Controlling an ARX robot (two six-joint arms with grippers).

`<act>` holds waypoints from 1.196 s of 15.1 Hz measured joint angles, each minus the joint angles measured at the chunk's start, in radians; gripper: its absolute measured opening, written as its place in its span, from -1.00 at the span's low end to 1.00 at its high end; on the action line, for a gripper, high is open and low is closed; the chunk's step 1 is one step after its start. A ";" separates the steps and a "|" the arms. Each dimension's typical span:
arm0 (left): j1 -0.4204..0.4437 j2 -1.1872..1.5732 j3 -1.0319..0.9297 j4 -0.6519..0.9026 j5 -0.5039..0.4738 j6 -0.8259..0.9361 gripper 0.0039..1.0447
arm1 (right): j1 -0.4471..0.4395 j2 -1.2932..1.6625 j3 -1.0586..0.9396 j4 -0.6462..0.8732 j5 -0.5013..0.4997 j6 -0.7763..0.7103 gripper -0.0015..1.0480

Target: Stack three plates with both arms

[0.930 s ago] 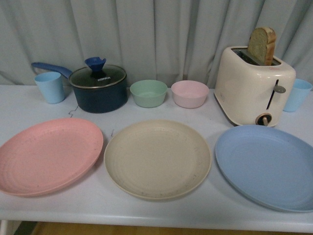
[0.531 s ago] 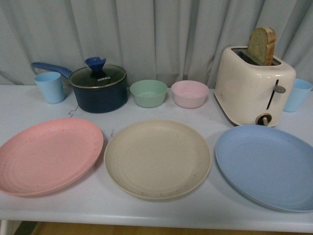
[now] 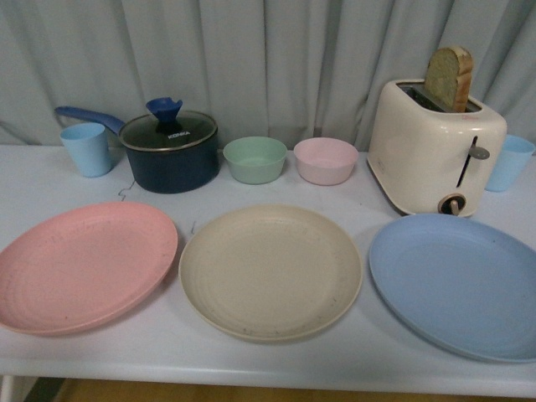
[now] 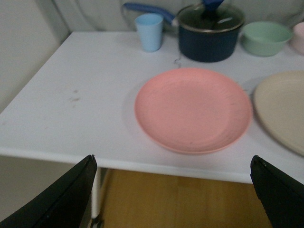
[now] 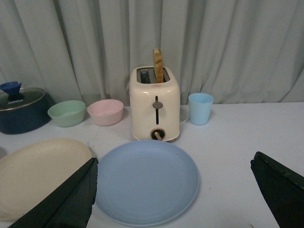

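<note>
Now pink plate [image 3: 84,266], beige plate [image 3: 270,272], blue plate [image 3: 456,285] side by side; left pincer [image 4: 172,159], right pincer [image 5: 174,159] agape, empty

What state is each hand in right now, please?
Left hand: open, holding nothing.
Right hand: open, holding nothing.

Back row on my white table [image 3: 167,356], left to right: light blue cup [image 3: 86,149]; dark blue pot [image 3: 167,163] with glass lid [image 3: 167,131], its handle reaching behind that cup; green bowl [image 3: 255,159]; pink bowl [image 3: 325,161]; cream toaster [image 3: 427,151] with a bread slice [image 3: 448,78] upright in one slot; second light blue cup [image 3: 508,162]. Grey curtain [image 3: 276,59] behind.
</note>
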 joint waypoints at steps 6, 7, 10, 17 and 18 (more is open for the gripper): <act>0.104 0.203 0.072 0.119 0.058 0.037 0.88 | 0.000 0.000 0.000 -0.002 0.001 0.000 0.87; 0.110 0.221 0.080 0.130 0.064 0.041 0.88 | 0.000 0.000 0.000 -0.002 0.000 0.000 0.87; 0.180 0.587 0.243 0.214 0.158 0.102 0.88 | 0.000 0.000 0.000 -0.002 0.000 0.000 0.87; 0.240 1.684 0.996 0.002 0.358 0.250 0.88 | 0.000 0.000 0.000 -0.001 0.000 0.000 0.87; 0.252 1.737 1.043 -0.013 0.361 0.256 0.88 | 0.000 0.000 0.000 -0.001 0.000 0.000 0.87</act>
